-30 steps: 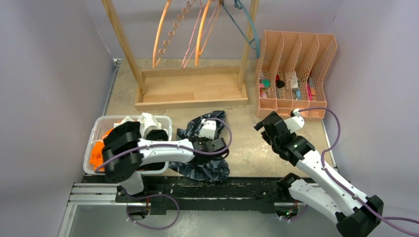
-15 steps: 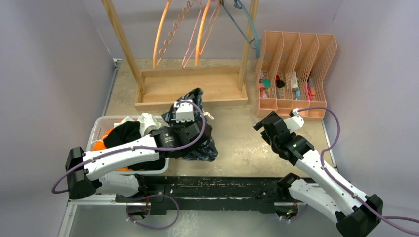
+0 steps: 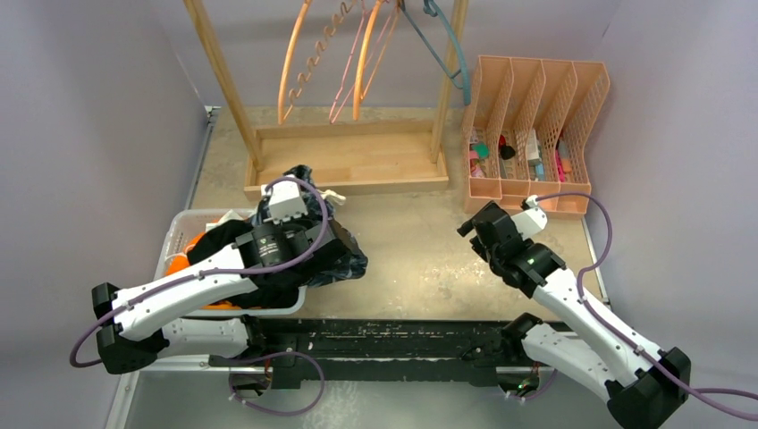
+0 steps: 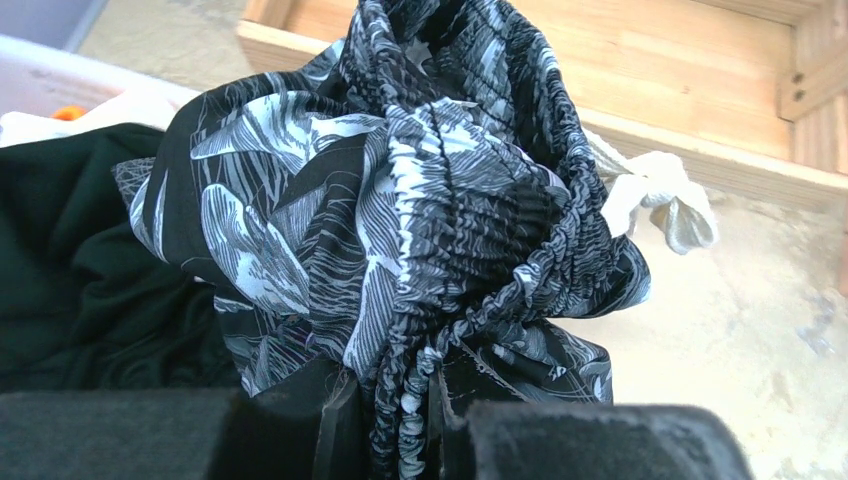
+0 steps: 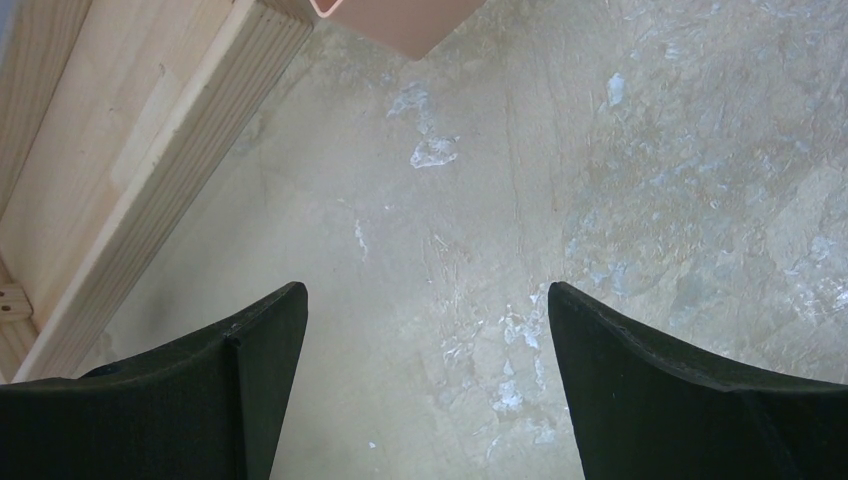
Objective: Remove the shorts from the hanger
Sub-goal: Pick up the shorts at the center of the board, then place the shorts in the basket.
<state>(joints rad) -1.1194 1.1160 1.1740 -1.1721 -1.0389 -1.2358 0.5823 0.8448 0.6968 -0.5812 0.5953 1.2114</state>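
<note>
Beside white plastic bin point(image 3: 198, 214): gripping black-grey camo-patterned fabric shorts point(image 4: 400, 200) with left gripper point(image 4: 400, 430), right gripper point(image 5: 425, 380) wide, empty. Drop-off step likely; next, release over bin.

The left arm point(image 3: 183, 288) stretches forward, left gripper point(image 4: 398, 430) pinched nearly together; the right arm point(image 3: 581, 308) (elbow bent) holds the right gripper point(image 5: 425, 305) spread wide.
</note>
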